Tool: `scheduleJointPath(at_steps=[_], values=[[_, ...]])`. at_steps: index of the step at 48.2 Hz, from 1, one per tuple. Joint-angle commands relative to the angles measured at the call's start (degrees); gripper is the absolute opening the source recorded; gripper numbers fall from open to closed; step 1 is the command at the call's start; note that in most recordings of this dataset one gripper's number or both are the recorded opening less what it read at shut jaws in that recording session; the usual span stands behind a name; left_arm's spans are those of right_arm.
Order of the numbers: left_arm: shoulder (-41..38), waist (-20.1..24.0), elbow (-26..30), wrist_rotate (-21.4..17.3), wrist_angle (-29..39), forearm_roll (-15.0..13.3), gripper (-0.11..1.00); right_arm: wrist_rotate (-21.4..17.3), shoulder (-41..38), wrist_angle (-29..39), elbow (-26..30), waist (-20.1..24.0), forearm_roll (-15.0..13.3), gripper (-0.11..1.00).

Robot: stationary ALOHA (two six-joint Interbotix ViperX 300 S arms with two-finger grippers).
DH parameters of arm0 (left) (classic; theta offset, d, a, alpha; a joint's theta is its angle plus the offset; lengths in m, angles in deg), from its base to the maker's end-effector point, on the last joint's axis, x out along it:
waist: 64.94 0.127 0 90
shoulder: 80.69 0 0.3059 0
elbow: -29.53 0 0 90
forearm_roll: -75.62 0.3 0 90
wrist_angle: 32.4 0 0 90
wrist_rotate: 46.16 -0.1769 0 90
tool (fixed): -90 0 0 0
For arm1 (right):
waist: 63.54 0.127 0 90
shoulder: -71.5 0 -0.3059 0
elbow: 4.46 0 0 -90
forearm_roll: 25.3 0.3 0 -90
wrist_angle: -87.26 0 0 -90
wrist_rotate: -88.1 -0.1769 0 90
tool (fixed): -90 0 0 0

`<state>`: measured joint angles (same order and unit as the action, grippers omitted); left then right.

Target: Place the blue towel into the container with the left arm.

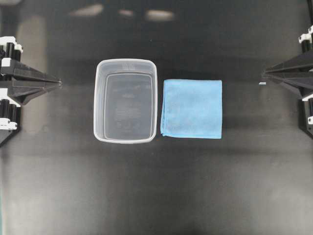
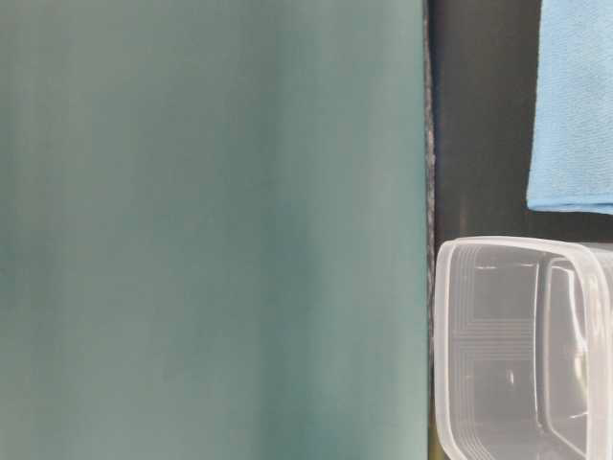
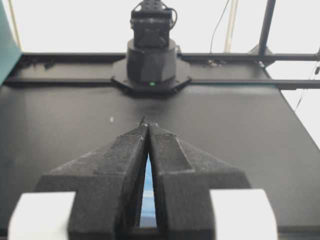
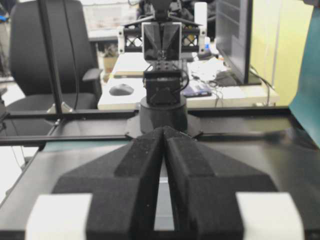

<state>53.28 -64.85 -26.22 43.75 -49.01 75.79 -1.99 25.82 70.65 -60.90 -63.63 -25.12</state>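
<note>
The blue towel (image 1: 191, 108) lies folded flat on the black table, just right of the clear plastic container (image 1: 125, 101), which stands empty. In the table-level view the towel (image 2: 578, 105) sits above the container (image 2: 522, 350). My left gripper (image 1: 58, 83) rests shut at the left edge, its tip pointing at the container, holding nothing. My right gripper (image 1: 264, 74) rests shut at the right edge, well clear of the towel. In the left wrist view the gripper (image 3: 146, 123) has its tips together, and a sliver of the towel (image 3: 148, 200) shows through the slot behind them. In the right wrist view the gripper (image 4: 164, 130) is likewise shut.
The black table (image 1: 156, 186) stretches around both objects. A teal panel (image 2: 211, 230) fills most of the table-level view. The opposite arm's base (image 3: 151, 55) stands at the table's far edge in the left wrist view.
</note>
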Motion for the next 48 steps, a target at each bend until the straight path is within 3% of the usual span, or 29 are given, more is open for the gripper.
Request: scheduleJointPath(at_steps=[1,5,10,36,43,48], values=[[-1.1,1.1,4.0,0.4,1.4,2.5,0.06,-0.2,-0.7,-0.5,0.4,0.0,0.3,0.01],[-2.6,1.9,6.9,0.4,4.5,2.5,0.03,-0.3,-0.2,-0.4,0.4,-0.2,0.4,0.08],[-5.9,2.4,11.5,0.4,9.0,2.5,0.01,-0.4,1.1,0.7,0.4,-0.2,0.4,0.0],[-33.1,2.4,38.8,-0.4,34.4,2.5,0.01,-0.4,11.7,22.6,1.7,-1.0,0.4,0.01],[-39.6,2.5,46.1,-0.5,41.6,2.5,0.01,-1.6,12.9,24.5,1.4,-1.7,0.4,0.18],[-44.7,2.5,51.5,-0.8,47.1,2.5,0.01,-2.9,13.4,25.4,1.2,-2.7,0.4,0.46]])
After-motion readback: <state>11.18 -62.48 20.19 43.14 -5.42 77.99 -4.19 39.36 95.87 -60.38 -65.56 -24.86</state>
